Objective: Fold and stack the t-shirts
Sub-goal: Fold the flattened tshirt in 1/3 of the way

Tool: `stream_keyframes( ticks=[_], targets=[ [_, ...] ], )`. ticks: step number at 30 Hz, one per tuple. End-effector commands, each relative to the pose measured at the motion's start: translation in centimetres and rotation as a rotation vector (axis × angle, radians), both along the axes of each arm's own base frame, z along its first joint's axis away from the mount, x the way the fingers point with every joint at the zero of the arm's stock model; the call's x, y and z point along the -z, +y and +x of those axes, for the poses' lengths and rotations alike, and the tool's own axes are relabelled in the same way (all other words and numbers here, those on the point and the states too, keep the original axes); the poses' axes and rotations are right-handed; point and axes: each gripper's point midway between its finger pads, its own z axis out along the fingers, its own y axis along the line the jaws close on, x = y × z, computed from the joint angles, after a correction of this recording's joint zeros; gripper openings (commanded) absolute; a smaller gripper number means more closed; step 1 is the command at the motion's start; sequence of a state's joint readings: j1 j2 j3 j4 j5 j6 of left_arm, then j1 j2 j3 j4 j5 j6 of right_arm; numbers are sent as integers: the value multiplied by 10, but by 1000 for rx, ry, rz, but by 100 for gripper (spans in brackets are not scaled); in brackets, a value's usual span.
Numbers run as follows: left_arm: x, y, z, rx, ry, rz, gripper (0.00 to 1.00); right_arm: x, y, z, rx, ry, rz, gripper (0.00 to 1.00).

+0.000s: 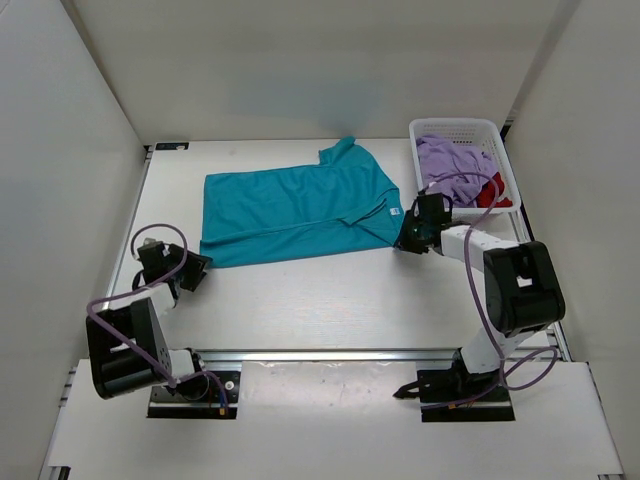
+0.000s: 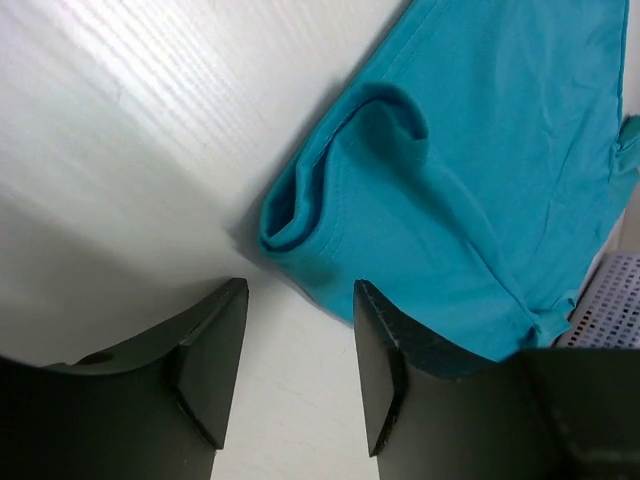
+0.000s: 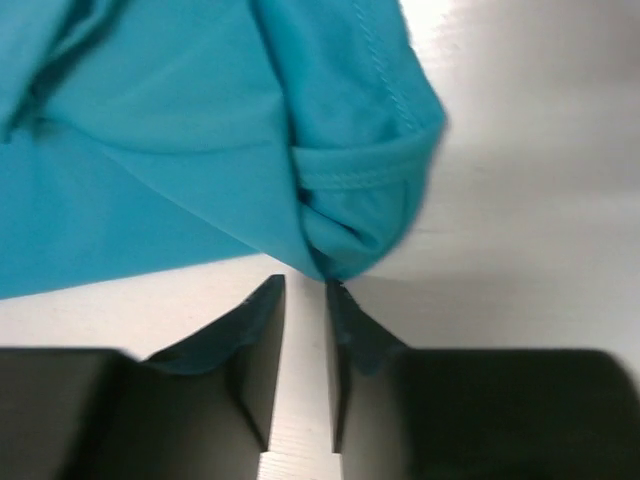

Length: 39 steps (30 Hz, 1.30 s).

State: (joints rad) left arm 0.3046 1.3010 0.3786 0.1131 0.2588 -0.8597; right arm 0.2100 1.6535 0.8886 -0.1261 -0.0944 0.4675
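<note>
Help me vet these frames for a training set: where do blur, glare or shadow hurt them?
Top external: sharp and evenly lit, the teal t-shirt crisp, only faint shadows on the table. Left wrist: the shirt fold is in focus, glare bleaches the table at upper left, the near fingers are dark. Right wrist: soft all over, the table washed out at right.

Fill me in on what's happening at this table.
Two robot arms are folding t-shirts. The teal t-shirt lies folded over on the table, with a claw at each of its near corners. The left claw is open beside the left corner. The right claw has its jaws slightly apart at the right corner. Neither grips cloth. The lavender t-shirt and red t-shirt wait in the white basket at the far right.
</note>
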Motion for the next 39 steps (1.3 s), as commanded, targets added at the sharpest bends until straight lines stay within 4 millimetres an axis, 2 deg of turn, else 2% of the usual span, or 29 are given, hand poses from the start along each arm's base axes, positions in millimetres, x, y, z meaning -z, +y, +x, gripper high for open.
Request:
stream_keyframes(
  ticks=[1, 4, 8, 11, 13, 14, 21, 23, 24, 25, 28, 34, 39],
  targets=[
    [-12, -2, 19, 21, -43, -3, 58, -26, -7, 17, 28, -131, 32, 23],
    [0, -1, 20, 26, -12, 4, 49, -22, -9, 18, 12, -122, 52, 27],
    [8, -1, 22, 24, 5, -30, 25, -25, -4, 26, -9, -126, 55, 28],
    [5, 2, 26, 14, -4, -11, 12, -28, -5, 30, -6, -134, 45, 27],
    [1, 2, 30, 21, -5, 12, 7, -29, -3, 32, -10, -135, 44, 28],
    [0, 4, 36, 20, -9, 6, 0, -23, -2, 39, -13, -109, 55, 29],
    [1, 3, 39, 23, -9, -11, 0, -15, 2, 51, -22, -90, 52, 28],
    [1, 5, 40, 19, -6, -5, 0, -9, 5, 48, -29, -73, 61, 20],
    [1, 5, 40, 22, -12, -5, 0, -14, 6, 51, -32, -88, 69, 16],
    [0, 5, 40, 18, -10, -3, 0, -12, 5, 51, -27, -84, 65, 9],
    [-1, 6, 41, 18, -15, 4, 0, -12, 5, 49, -25, -81, 64, 1],
    [1, 9, 39, 10, -7, 3, 0, -26, -4, 64, 1, -115, 37, 0],
    [-4, 9, 43, 17, -17, 18, 0, -27, -10, 79, 9, -124, -3, 0]
  ],
)
